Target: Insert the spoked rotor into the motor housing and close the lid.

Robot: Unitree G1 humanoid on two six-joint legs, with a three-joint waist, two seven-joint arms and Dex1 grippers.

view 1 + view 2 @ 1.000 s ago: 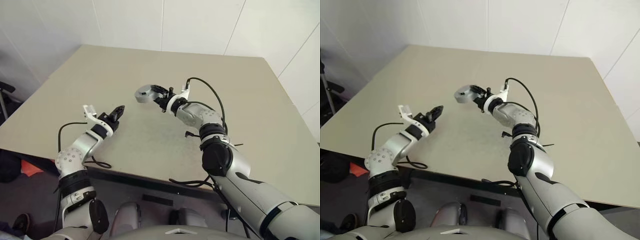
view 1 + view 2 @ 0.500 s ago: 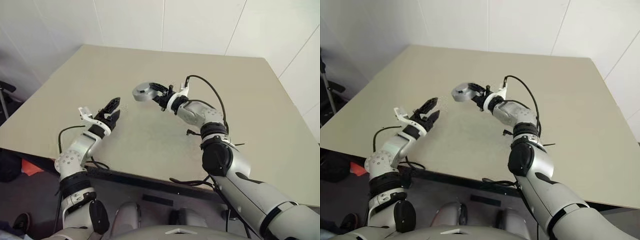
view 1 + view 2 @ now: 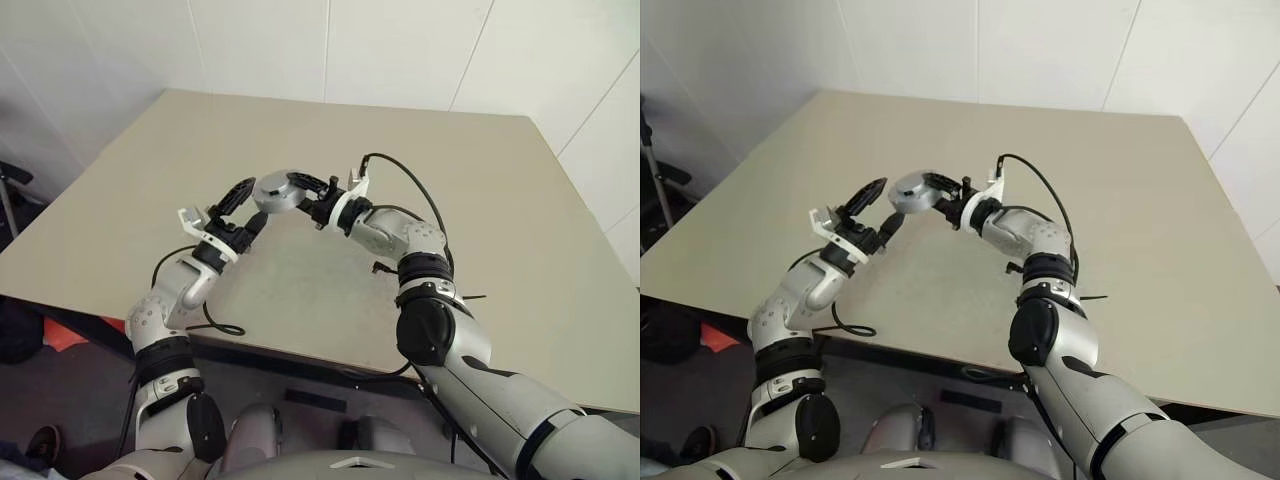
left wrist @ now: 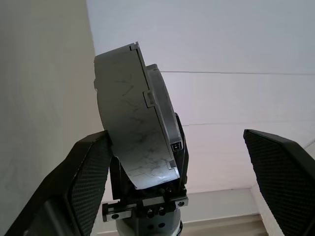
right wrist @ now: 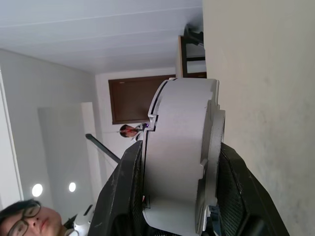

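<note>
My right gripper [image 3: 303,193] is shut on a thick round grey unit [image 3: 275,190] and holds it roughly flat above the table. The unit [image 4: 133,132] is two stacked discs with a seam between them. I take it for the motor housing with the lid on it. The spoked rotor is hidden. My left gripper [image 3: 245,207] is open just to the left of the unit, fingertips close to its rim. I cannot tell whether they touch. In the left wrist view its fingers [image 4: 91,177] stand wide on either side of the unit. The right fingers [image 5: 123,196] clamp the unit's flat faces.
The beige table [image 3: 480,200] stretches far and right of both arms, with its front edge near the robot's body. Black cables [image 3: 405,175] loop from the wrists. A person [image 5: 19,221] appears in the right wrist view, off the table.
My left gripper has opened, rolled and moved up and right to the grey unit. The right gripper has brought the unit a little left and nearer, still shut on it.
</note>
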